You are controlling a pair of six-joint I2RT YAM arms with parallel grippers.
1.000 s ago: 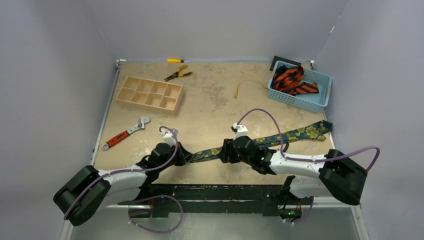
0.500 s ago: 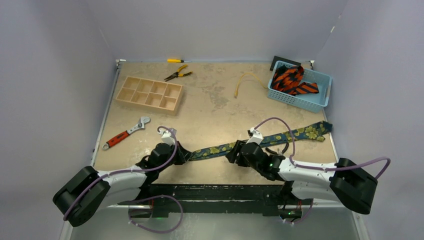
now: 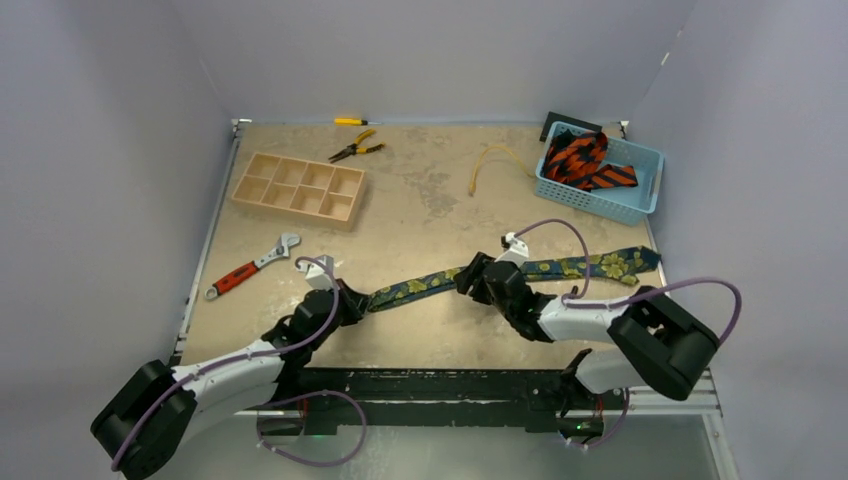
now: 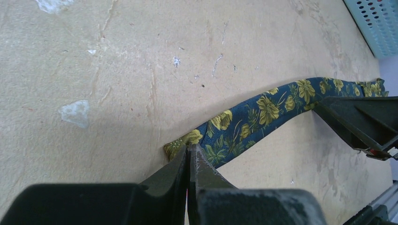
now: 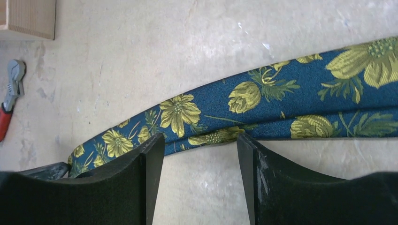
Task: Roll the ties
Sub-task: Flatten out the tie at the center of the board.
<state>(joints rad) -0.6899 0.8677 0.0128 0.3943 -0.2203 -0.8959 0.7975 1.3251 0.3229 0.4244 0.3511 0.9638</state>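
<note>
One navy tie (image 3: 420,288) with yellow flowers, stretched flat across the near half of the table (image 3: 420,200). Narrow end pinched in the closed left gripper (image 3: 355,300); middle just beyond the right gripper (image 3: 472,278), jaws parted (clamping nothing). Orange-red striped ties (image 3: 580,160) heaped in the blue basket (image 3: 640,205), far right corner.
</note>
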